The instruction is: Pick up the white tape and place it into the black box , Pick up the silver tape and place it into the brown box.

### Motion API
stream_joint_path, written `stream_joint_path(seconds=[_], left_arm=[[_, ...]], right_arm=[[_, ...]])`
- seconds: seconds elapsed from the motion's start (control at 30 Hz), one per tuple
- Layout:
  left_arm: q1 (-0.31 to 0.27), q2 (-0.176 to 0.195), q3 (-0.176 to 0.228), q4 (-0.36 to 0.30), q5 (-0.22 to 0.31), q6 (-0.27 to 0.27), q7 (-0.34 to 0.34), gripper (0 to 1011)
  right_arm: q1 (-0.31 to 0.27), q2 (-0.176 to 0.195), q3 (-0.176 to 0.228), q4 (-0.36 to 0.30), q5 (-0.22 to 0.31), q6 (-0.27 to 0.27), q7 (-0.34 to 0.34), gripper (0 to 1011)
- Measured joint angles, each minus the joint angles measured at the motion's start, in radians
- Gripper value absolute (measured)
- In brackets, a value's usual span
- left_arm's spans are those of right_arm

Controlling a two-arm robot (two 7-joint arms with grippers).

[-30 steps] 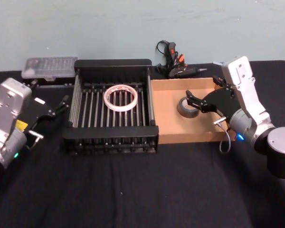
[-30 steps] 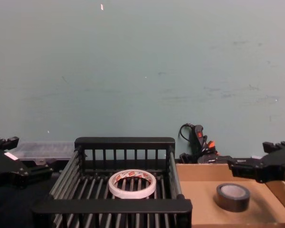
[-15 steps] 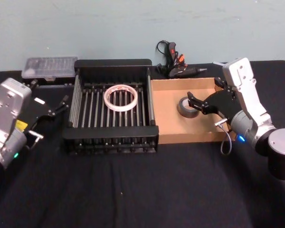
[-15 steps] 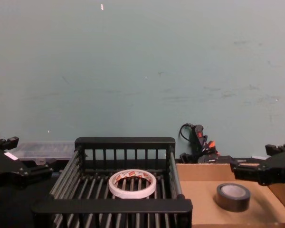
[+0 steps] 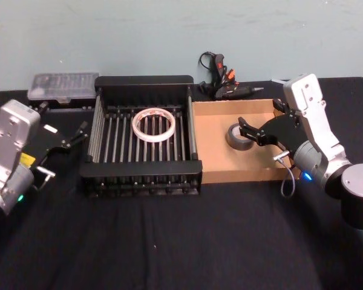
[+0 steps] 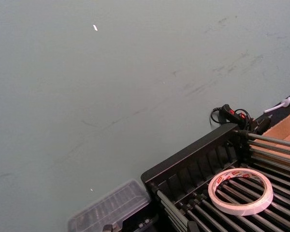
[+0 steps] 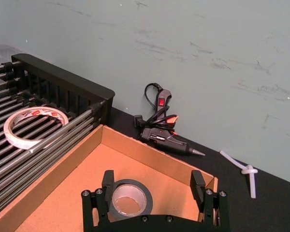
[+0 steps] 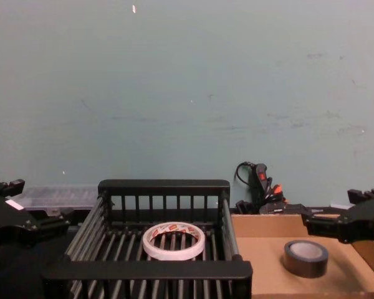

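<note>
Jaws of the right gripper (image 5: 249,132) stand apart and empty, poised over the right half of the brown box (image 5: 213,158), just beside the silver tape (image 5: 237,136), which lies flat on the box floor, free of the fingers. The white tape (image 5: 152,124) lies flat on the slats near the far wall of the black box (image 5: 142,81). The left gripper (image 5: 78,134) waits outside that box's left wall, jaws apart. Judged complete: both tapes are placed and only withdrawal remains.
</note>
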Motion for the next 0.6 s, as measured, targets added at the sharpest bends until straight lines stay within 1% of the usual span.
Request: stream_joint_path(seconds=[0.6], left_arm=[[0.0,0.0,0.0,0.0,0.0,0.0,0.0,1001]], right_arm=[[0.0,0.0,0.0,0.0,0.0,-0.001,0.0,1002]])
